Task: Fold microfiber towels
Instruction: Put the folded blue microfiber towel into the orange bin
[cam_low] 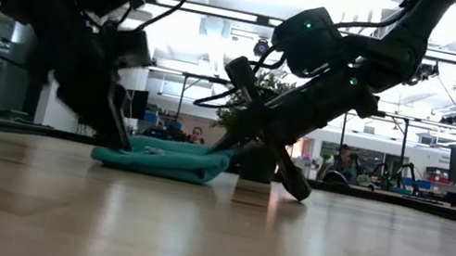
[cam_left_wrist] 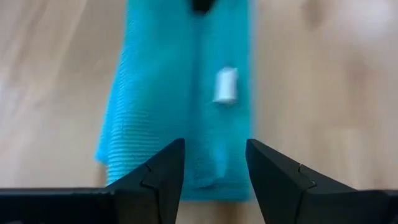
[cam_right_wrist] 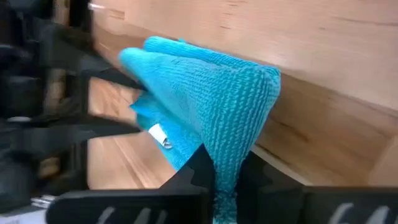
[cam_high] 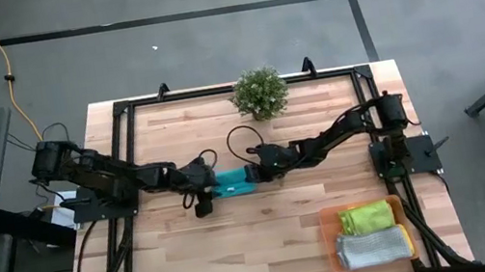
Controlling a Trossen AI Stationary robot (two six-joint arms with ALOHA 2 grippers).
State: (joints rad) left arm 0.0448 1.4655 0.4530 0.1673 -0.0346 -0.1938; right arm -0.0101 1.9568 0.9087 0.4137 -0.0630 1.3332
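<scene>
**Teal towel between two grippers at mid-table**

Teal towel (cam_high: 232,183) lies folded near the middle of the table (cam_high: 269,239), just in front of the plant (cam_high: 260,92). Right gripper (cam_right_wrist: 225,171) has its fingers clenched on one edge of the cloth — the fabric rises bunched out of the narrow gap between them. Left gripper (cam_left_wrist: 214,165) sits at the towel's opposite end with fingers spread apart, the cloth and its small white tag (cam_left_wrist: 225,85) lying beyond them; from the low view it seems to touch the towel, though that is hard to confirm. Tray (cam_high: 329,239) at the right front corner holds a lime towel (cam_high: 370,216) and a grey towel (cam_high: 373,247) — both folded.
</scene>
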